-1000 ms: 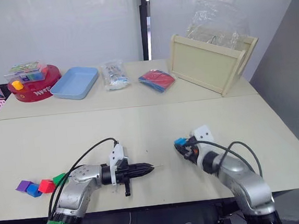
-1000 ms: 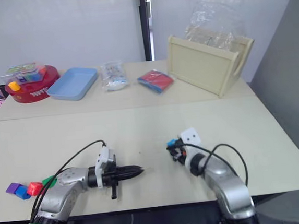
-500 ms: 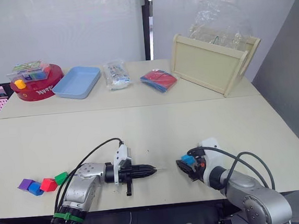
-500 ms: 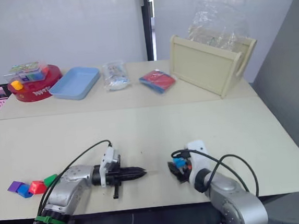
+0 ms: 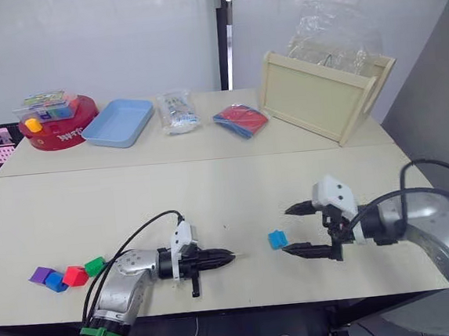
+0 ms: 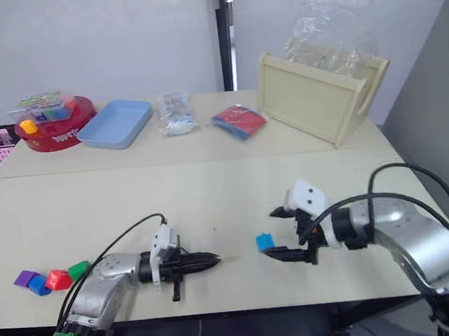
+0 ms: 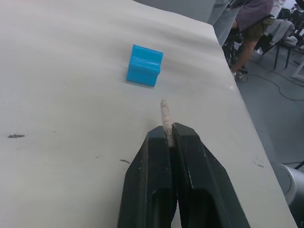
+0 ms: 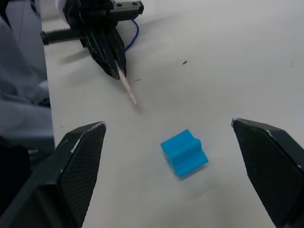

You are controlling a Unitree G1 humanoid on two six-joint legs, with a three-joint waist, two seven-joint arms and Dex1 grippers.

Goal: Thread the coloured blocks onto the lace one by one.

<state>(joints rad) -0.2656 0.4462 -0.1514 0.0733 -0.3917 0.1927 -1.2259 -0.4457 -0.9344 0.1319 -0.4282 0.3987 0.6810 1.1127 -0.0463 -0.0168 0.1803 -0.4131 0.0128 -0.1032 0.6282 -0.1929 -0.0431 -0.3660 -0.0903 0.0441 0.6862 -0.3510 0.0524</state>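
1 light-blue block [image 5: 276, 239] on table, grooved top, unthreaded.

Head pair: high, facing forward and down over the table [image 5: 211, 193], distant. Left wrist: close, low, looking along its fingers at the light blue block [image 7: 144, 65]. Right wrist: close, angled down. Shared by all: that block and the lace tip [image 8: 127, 87].

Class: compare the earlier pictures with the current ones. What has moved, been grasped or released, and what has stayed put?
The right end effector has released the light blue block onto the table and opened wide beside it. The left end effector stays shut on the lace tip. The purple, blue, red and green blocks have not moved.
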